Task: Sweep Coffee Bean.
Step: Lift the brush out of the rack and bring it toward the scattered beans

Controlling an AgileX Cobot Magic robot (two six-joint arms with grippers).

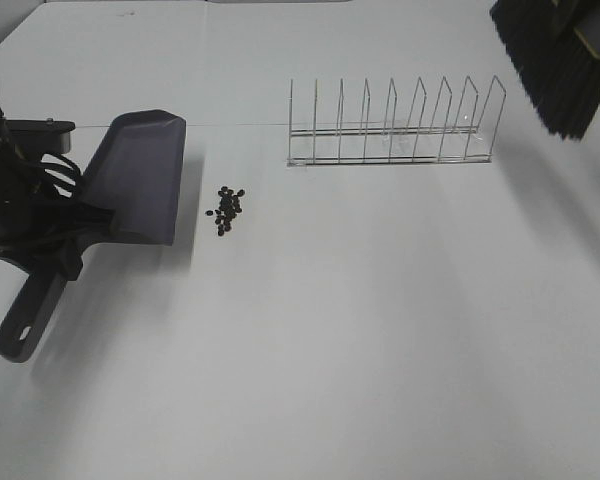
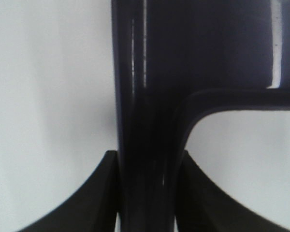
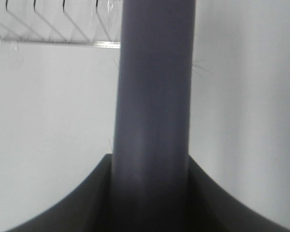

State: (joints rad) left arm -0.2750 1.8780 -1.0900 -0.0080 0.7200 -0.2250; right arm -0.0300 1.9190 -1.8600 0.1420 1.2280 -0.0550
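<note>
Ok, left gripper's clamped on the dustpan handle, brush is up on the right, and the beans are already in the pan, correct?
No: the exterior high view shows the coffee beans piled on the table beside the open edge of the dustpan, not in it. The left gripper does clamp the handle, and the brush is up on the right.

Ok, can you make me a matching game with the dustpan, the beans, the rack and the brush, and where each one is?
1. dark grey plastic dustpan
2. tiny dark brown coffee beans
3. shiny metal wire rack
4. black bristle brush

A. top right corner of the high view
B. little pile by the dustpan's mouth
C. left side, handle in the left pincer
D. farther back, right of the beans

Pairs: 1-C, 2-B, 3-D, 4-A
</note>
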